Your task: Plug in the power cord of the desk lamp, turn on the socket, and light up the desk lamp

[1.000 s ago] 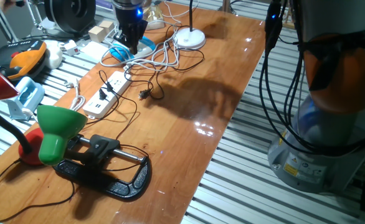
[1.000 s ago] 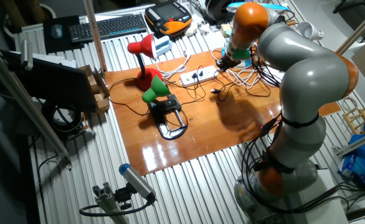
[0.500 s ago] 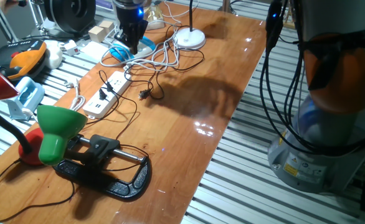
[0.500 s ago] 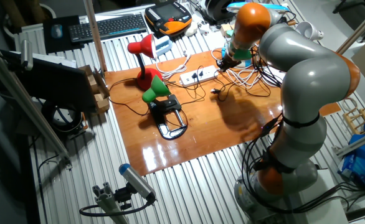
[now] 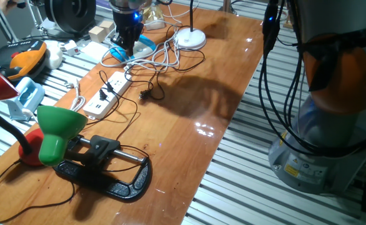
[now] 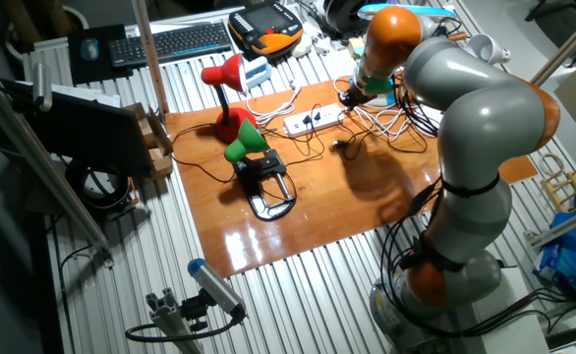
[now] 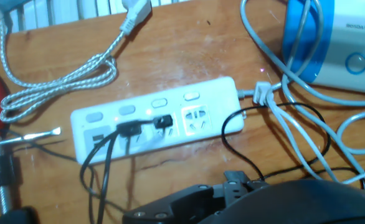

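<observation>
The socket (image 7: 151, 124) is a long white power strip; it also shows in one fixed view (image 5: 108, 94) and in the other fixed view (image 6: 313, 120). Two black plugs (image 7: 145, 124) sit in it, and one outlet at its right end is free. The desk lamp's round white base (image 5: 190, 39) stands at the far end of the table. The white power cord (image 5: 161, 59) lies in loops between the lamp and the strip, and it also runs through the hand view (image 7: 288, 118); I cannot pick out its plug. My gripper (image 5: 125, 45) hangs over the cord loops, just beyond the strip's far end. Its dark fingers (image 7: 189, 202) show no clear gap.
A blue and white device (image 7: 332, 43) lies next to the cord loops. A loose black two-pin plug (image 5: 143, 95) lies beside the strip. A green lamp (image 5: 58, 128) on a black clamp (image 5: 108, 169) and a red lamp (image 6: 224, 79) stand at the table's other end.
My gripper has shifted a little to the left, toward the power strip's far end. Nothing else on the table has moved.
</observation>
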Controlling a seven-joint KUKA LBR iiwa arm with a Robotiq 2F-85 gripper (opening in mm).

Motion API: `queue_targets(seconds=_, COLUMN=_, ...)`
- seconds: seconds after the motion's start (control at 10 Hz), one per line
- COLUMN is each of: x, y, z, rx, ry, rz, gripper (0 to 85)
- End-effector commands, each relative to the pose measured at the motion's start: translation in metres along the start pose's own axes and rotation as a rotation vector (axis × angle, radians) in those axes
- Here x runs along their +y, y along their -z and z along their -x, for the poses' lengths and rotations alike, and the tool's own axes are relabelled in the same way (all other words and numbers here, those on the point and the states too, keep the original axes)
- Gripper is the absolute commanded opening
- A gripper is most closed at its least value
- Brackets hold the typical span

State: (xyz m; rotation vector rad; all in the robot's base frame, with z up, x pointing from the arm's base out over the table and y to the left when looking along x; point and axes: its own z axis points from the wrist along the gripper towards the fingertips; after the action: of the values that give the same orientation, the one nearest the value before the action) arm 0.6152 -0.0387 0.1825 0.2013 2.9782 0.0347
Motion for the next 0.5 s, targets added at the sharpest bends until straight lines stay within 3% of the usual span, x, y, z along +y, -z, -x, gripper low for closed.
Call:
queue_targets(seconds=0.0, x=-0.002, y=-0.006, z=0.005, rx=-0.015, ry=0.004, rz=-0.015, gripper=0.0)
queue_targets(seconds=0.4, x=-0.01, y=-0.023, z=0.02, rx=-0.026, ry=-0.008, rz=-0.025, gripper=0.0)
